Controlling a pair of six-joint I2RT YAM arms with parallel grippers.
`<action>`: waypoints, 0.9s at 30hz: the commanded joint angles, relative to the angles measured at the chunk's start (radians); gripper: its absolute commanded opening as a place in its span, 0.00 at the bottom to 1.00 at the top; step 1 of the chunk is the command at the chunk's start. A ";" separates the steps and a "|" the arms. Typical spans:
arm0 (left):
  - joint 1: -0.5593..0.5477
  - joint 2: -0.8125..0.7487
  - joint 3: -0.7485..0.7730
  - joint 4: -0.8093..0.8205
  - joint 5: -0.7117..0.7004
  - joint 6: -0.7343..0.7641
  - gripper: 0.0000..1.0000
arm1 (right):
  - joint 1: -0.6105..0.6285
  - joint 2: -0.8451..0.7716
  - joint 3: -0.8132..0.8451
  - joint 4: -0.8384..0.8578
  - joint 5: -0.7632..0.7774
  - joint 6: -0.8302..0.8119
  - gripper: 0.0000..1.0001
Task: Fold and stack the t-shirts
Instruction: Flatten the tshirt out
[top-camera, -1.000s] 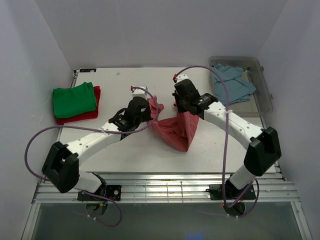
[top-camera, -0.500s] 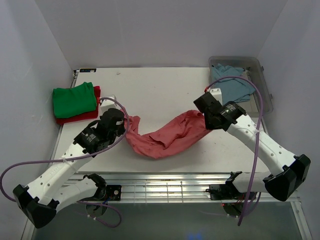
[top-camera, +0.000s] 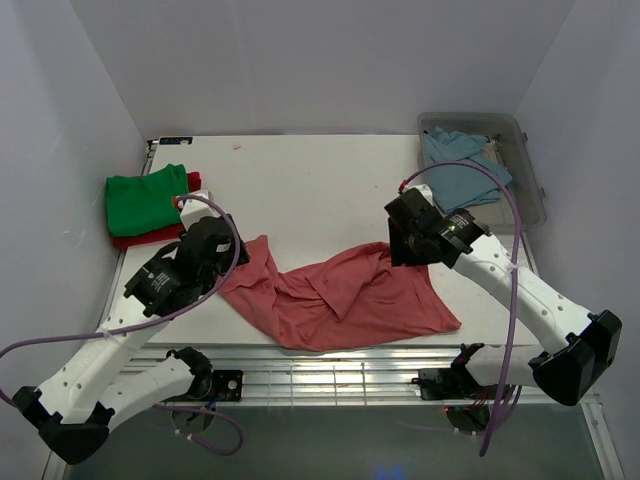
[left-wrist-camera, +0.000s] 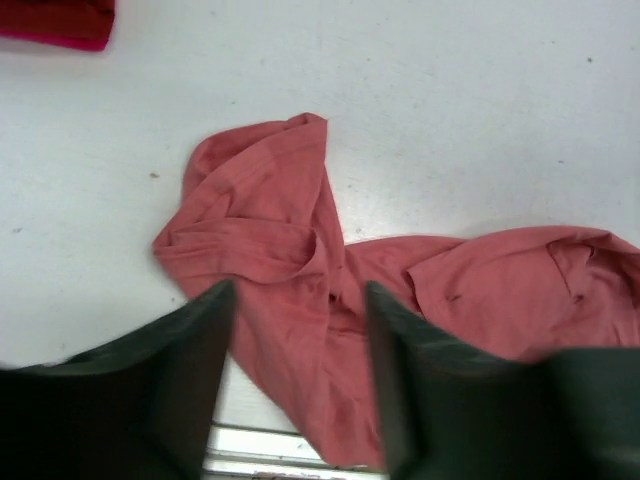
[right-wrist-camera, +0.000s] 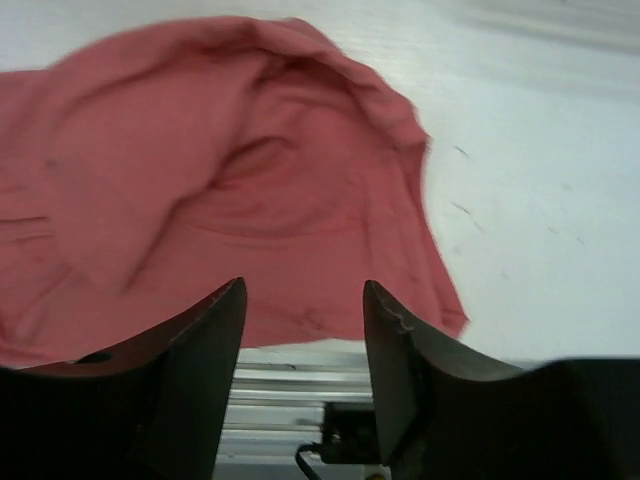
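From above, the salmon-pink t-shirt (top-camera: 340, 300) is seen spread out but rumpled on the worktop (top-camera: 320, 180), close to its near edge and between the left arm (top-camera: 130, 320) and the right arm (top-camera: 520, 285). At the far left, the bright green t-shirt (top-camera: 148, 198) is laid folded on the red t-shirt (top-camera: 140, 241). At the far right, the light blue t-shirt (top-camera: 460, 170) is heaped in a clear bin (top-camera: 500, 122). In the left wrist view, the left gripper (left-wrist-camera: 298, 300) is held over the crumpled left part of the salmon-pink t-shirt; its jaws are spread and nothing is pinched. In the right wrist view, the right gripper (right-wrist-camera: 302, 300) is held over the shirt's right part, near the worktop's near edge; its jaws are likewise spread, with nothing gripped.
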 joint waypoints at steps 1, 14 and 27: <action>0.003 0.063 -0.089 0.204 0.038 0.121 0.54 | 0.005 0.026 -0.063 0.310 -0.228 -0.087 0.53; 0.043 0.523 -0.084 0.706 0.124 0.391 0.83 | 0.124 0.361 -0.026 0.648 -0.341 -0.124 0.47; 0.178 0.674 -0.077 0.725 0.141 0.391 0.84 | 0.190 0.709 0.274 0.567 -0.350 -0.171 0.54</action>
